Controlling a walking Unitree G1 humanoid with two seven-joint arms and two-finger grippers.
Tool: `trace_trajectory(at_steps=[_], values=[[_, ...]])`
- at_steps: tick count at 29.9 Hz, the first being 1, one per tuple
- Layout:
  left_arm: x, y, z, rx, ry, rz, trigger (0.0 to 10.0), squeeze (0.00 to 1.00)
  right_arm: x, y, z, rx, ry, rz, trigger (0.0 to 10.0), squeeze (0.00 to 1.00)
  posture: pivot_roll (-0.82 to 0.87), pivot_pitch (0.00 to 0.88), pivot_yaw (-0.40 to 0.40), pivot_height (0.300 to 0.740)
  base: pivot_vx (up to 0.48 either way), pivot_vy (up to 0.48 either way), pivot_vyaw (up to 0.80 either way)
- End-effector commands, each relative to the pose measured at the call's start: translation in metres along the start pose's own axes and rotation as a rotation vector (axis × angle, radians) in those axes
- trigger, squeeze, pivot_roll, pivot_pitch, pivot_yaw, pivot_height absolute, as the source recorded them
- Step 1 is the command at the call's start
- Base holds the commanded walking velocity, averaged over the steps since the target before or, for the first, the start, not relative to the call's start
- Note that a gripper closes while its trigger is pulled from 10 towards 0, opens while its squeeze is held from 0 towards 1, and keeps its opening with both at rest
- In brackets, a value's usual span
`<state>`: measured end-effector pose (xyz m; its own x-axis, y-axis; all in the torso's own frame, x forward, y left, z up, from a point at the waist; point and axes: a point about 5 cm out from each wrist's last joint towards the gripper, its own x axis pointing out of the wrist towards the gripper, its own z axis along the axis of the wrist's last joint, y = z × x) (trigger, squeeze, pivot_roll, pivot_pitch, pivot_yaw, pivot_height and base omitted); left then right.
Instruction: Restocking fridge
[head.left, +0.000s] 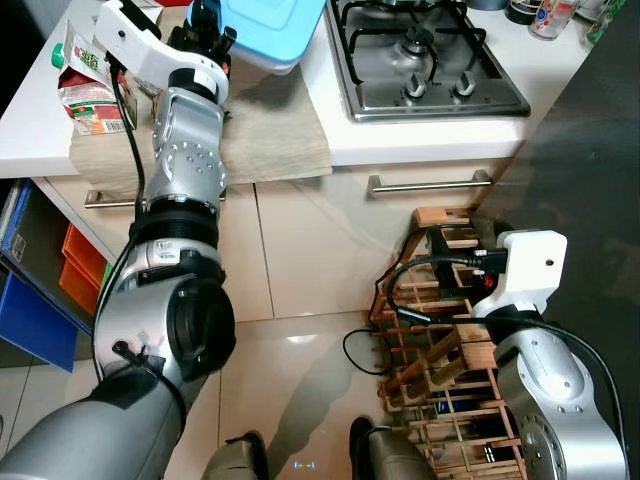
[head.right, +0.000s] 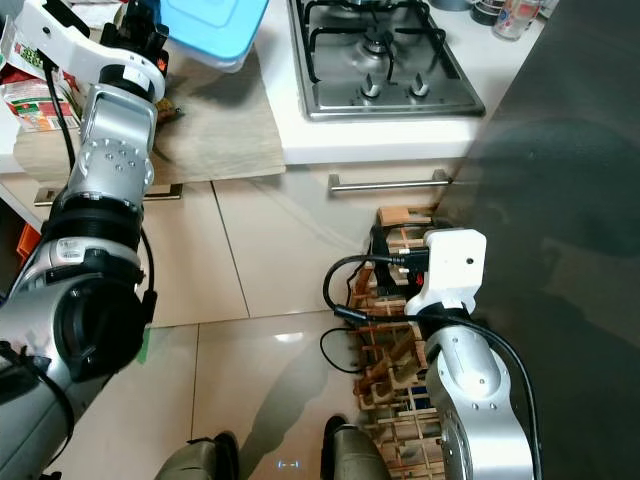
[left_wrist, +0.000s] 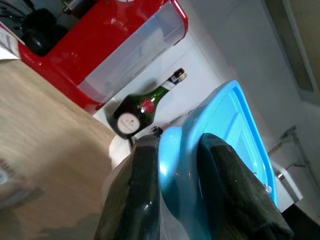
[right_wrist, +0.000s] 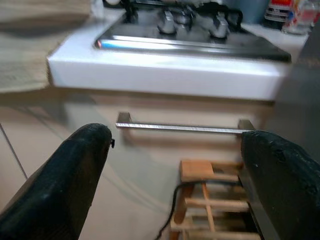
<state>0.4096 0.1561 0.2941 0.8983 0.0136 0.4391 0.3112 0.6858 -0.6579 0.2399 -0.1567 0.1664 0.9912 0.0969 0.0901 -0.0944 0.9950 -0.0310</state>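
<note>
We take the gas hob (head.left: 425, 55), a brushed-steel plate with black cast grates and round knobs, as our landmark. It sits flush in a smooth white countertop (head.left: 420, 135).

Left of the hob, our left gripper (left_wrist: 177, 200) is raised over the counter. Its two black fingers (left_wrist: 132, 195) are closed tight on the rim of a translucent blue plastic container (head.left: 268, 30) with rounded corners, one finger on each side of the wall. The container hangs just beside the hob's left edge, above a pale wood-grain mat (head.left: 265, 130).

Further left of the hob stands a printed cardboard carton (head.left: 85, 85). In the left wrist view we see a dark green glass bottle (left_wrist: 142, 107) standing beside a glossy red appliance (left_wrist: 107, 42).

Below the hob, our right gripper (right_wrist: 175, 175) hangs with fingers spread wide and empty, facing a straight metal drawer handle (right_wrist: 182, 128) and a slatted wooden rack (head.left: 440, 350) on the glossy tiled floor (head.left: 300, 360).
</note>
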Motion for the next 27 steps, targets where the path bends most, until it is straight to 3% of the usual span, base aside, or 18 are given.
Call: trace_trajectory(at_steps=[1, 5, 7, 12, 16, 27], values=[[0.001, -0.013, 0.012, 0.090, -0.062, -0.064, 10.0, 0.00, 0.001, -0.002, -0.003, 0.012, 0.002, -0.005, 10.0, 0.00, -0.25, 0.142, -0.006, 0.740, 0.000, 0.000, 0.00], [-0.004, -0.014, 0.016, 0.167, -0.089, -0.069, 10.0, 0.00, 0.004, -0.002, 0.000, 0.013, -0.022, -0.009, 10.0, 0.00, -0.25, 0.137, -0.005, 0.740, 0.000, 0.000, 0.00], [-0.007, -0.019, 0.019, 0.249, -0.105, -0.100, 10.0, 0.00, 0.008, -0.002, 0.001, 0.013, -0.036, -0.013, 10.0, 0.00, -0.23, 0.128, -0.004, 0.740, 0.000, 0.000, 0.00], [-0.008, -0.026, 0.022, 0.323, -0.127, -0.122, 10.0, 0.00, 0.013, 0.000, 0.001, 0.014, -0.045, -0.009, 10.0, 0.00, -0.22, 0.119, -0.003, 0.740, 0.000, 0.000, 0.00], [-0.008, -0.028, 0.021, 0.352, -0.126, -0.120, 10.0, 0.00, 0.017, 0.001, 0.001, 0.015, -0.055, -0.006, 10.0, 0.00, -0.22, 0.110, 0.000, 0.740, 0.000, 0.000, 0.00], [-0.008, -0.028, 0.022, 0.364, -0.123, -0.115, 10.0, 0.00, 0.025, 0.002, -0.001, 0.020, -0.074, -0.008, 10.0, 0.00, -0.21, 0.087, 0.010, 0.740, -0.319, 0.000, 0.00]])
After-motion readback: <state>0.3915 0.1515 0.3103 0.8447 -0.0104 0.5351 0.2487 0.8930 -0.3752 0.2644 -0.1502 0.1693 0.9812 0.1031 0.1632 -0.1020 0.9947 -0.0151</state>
